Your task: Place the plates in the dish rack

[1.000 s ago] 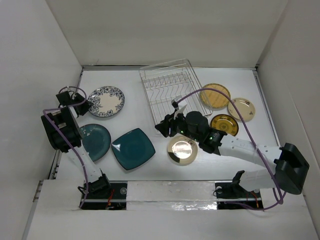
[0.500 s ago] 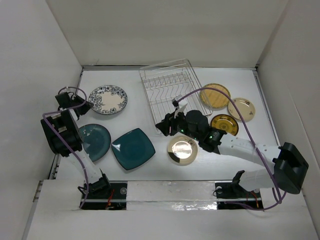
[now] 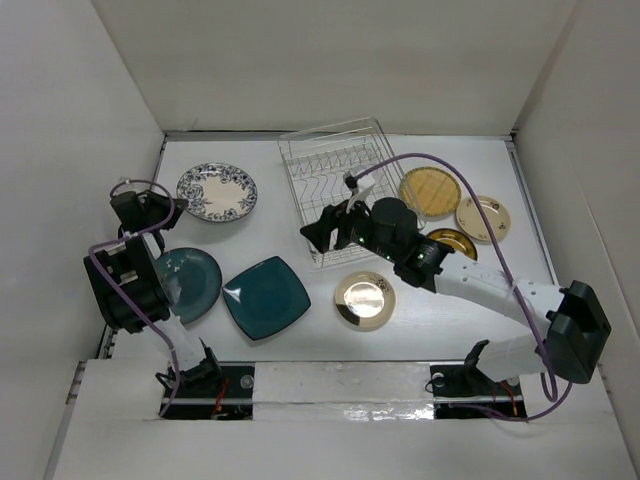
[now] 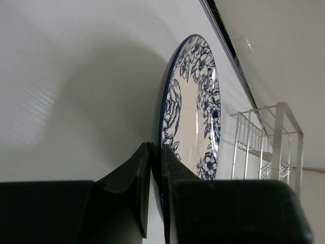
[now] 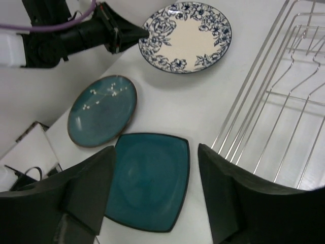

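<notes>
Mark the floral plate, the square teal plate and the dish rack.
floral plate [image 3: 217, 191], top view, cream centre.
square teal plate [image 3: 267, 296], top view, middle of its well.
dish rack [image 3: 322, 180], top view, bare tines mid-rack.

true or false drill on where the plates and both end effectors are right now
1. The left end effector is shut on the rim of the floral plate. True.
2. The dish rack already holds two plates. False: no plate stands in it.
3. The right end effector is clamped on a plate. False: it is open and holds nothing.
4. The round teal plate lies beside the square teal plate. True.
</notes>
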{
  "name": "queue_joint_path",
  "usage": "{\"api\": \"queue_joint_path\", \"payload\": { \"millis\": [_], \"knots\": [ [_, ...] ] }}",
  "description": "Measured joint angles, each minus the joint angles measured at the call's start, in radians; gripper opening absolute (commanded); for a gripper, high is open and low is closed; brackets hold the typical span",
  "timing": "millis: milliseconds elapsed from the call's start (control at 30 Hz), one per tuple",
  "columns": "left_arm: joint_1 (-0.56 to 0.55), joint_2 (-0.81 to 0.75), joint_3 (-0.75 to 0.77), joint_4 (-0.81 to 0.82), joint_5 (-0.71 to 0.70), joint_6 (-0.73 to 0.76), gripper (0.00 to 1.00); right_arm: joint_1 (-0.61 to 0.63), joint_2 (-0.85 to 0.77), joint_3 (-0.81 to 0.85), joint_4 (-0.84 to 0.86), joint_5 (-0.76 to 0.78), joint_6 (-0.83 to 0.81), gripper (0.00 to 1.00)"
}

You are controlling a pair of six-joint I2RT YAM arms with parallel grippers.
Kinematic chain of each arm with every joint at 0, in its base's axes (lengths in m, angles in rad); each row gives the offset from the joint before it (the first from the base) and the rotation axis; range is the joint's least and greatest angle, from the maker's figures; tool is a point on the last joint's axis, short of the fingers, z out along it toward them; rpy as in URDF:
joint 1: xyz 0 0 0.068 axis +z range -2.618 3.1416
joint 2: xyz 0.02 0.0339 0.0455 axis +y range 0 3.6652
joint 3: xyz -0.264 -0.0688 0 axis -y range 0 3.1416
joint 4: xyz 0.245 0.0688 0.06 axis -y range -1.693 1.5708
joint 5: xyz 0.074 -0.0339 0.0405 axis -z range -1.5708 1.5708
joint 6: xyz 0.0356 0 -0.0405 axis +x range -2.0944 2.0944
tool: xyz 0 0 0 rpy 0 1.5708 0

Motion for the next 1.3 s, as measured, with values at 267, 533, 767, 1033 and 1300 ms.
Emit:
{"api": "queue_joint_path", "payload": {
  "millis": [267,533,767,1033,1300],
  "knots": [
    [-0.005,-0.185,-0.042,0.008,-0.004,-0.082,0.00,-0.077,0.178,0.211,-0.008,-0.080,0.050,0.94],
    [-0.016,-0.426,-0.089,0.057,0.030,-0.150,0.00,-0.182,0.433,0.518,-0.073,-0.171,0.104,0.99],
    [-0.039,-0.530,-0.187,0.053,0.103,-0.175,0.00,-0.220,0.610,0.748,-0.116,-0.254,0.156,0.99],
    [-0.040,-0.653,-0.319,0.061,0.199,-0.215,0.00,-0.219,0.681,0.764,-0.138,-0.310,0.204,0.99],
    [-0.061,-0.723,-0.334,0.137,0.274,-0.266,0.00,-0.218,0.680,0.723,-0.087,-0.394,0.224,0.57]
  ]
}}
